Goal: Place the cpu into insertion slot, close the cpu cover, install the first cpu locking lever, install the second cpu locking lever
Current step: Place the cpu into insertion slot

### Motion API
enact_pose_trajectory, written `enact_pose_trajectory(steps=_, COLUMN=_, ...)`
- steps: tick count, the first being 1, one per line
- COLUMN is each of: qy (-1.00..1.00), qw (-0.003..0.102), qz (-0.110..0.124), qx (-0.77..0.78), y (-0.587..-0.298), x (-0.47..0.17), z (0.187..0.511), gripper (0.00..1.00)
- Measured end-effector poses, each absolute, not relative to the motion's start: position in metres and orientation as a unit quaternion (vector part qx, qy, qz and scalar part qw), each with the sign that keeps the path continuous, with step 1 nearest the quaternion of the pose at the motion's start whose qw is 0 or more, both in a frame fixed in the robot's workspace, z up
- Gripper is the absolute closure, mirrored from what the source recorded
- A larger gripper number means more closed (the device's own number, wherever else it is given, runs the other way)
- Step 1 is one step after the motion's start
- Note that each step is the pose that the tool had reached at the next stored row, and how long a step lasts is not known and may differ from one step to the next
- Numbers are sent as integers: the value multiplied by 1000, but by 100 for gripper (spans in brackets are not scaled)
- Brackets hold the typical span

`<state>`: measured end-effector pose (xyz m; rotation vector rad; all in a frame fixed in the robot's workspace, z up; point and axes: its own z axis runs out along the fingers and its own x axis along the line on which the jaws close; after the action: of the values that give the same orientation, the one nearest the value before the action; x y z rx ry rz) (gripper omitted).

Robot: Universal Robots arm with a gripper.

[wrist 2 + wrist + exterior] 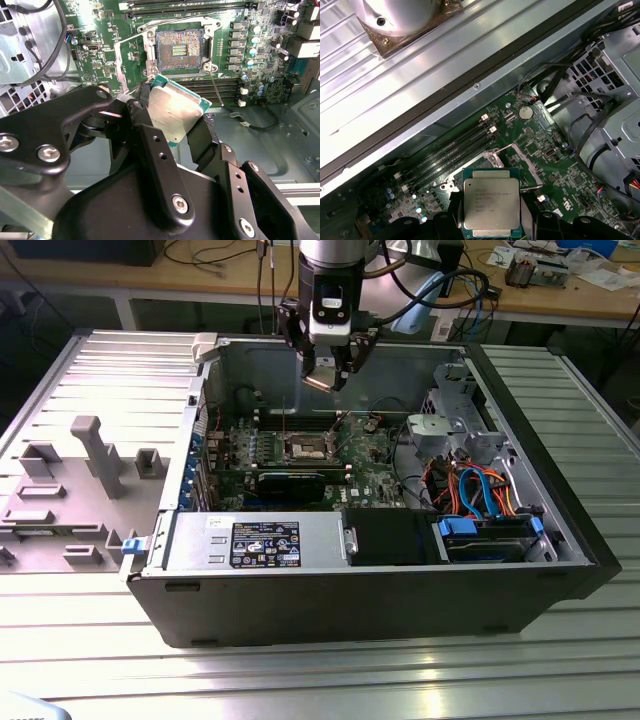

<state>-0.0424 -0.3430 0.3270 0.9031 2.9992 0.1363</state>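
My gripper (pixel 325 372) hangs above the open computer case, shut on the cpu (pixel 318 382), a flat square chip with a silvery top. In both wrist views the cpu (pixel 175 112) (pixel 491 205) sits between the two black fingers (pixel 150 135), held by its edges and tilted. The insertion slot (pixel 179 50) lies below on the green motherboard, its dark centre bare. In the exterior view the slot (pixel 305 448) is lower and nearer than the gripper. The cpu cover (pixel 124 60) stands raised beside the slot, and a thin locking lever (pixel 216 89) sticks out at its corner.
Long memory slots (pixel 450 150) run beside the socket. A long black card (pixel 292 483) crosses the board in front. A drive cage (pixel 450 430) with orange and blue cables (pixel 480 490) fills the exterior view's right. A grey fixture tray (pixel 70 490) lies outside on the exterior view's left.
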Motion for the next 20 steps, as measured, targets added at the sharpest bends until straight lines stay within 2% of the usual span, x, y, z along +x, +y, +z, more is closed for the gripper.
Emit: enact_pose_trajectory(steps=20, qy=955, qw=4, qz=43, qx=295, y=-343, x=-42, z=327, gripper=45)
